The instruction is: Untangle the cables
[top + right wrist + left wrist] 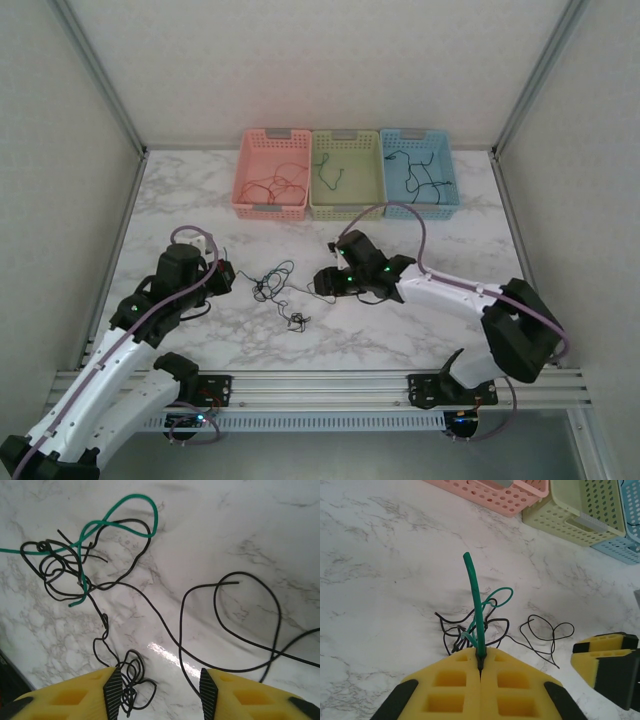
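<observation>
The cables (275, 284) lie as a loose tangle of thin green and black wires on the marble table (180, 200) between my two grippers. My left gripper (480, 654) is shut on one end of the green cable (476, 605), which sticks up stiffly from the pads, with tangled black cables (490, 626) just beyond them. My right gripper (160, 692) hangs open low over the table. A small black knot (130, 680) rests by its left pad and a long black strand crosses the gap untouched. The green cable (156, 516) loops farther off.
Three baskets stand in a row at the back: pink (245, 180) with red wires, green (318, 190) with a dark wire, blue (450, 185) with black wires. A small black clump (297, 321) lies nearer the front. The right gripper's yellow finger (605, 655) is close to the tangle.
</observation>
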Action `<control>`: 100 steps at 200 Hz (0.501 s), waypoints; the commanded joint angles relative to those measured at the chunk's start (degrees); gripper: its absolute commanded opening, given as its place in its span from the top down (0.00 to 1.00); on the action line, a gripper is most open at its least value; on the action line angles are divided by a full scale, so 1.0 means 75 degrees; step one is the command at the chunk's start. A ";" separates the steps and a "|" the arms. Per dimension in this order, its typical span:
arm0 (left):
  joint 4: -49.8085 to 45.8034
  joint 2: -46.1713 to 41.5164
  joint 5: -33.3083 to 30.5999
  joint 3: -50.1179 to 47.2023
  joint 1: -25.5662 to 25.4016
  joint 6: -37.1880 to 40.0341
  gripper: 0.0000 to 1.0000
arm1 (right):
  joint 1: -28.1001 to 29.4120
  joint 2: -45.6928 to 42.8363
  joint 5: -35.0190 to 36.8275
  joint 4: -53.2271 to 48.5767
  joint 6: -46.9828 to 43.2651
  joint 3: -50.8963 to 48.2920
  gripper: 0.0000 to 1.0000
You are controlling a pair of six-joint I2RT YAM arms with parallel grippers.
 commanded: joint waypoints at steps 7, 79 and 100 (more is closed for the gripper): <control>0.0164 -0.0074 0.0121 -0.0107 0.0079 -0.0012 1.00 | 0.0107 0.0475 0.0161 -0.0750 -0.0644 0.0385 0.44; 0.0187 -0.0060 0.0121 -0.0147 0.0080 -0.0003 1.00 | 0.0181 0.1143 0.0023 -0.0914 -0.0986 0.0580 0.44; 0.0173 -0.0089 0.0103 -0.0152 0.0080 -0.0003 1.00 | 0.0215 0.1227 0.0023 -0.0817 -0.0972 0.0556 0.47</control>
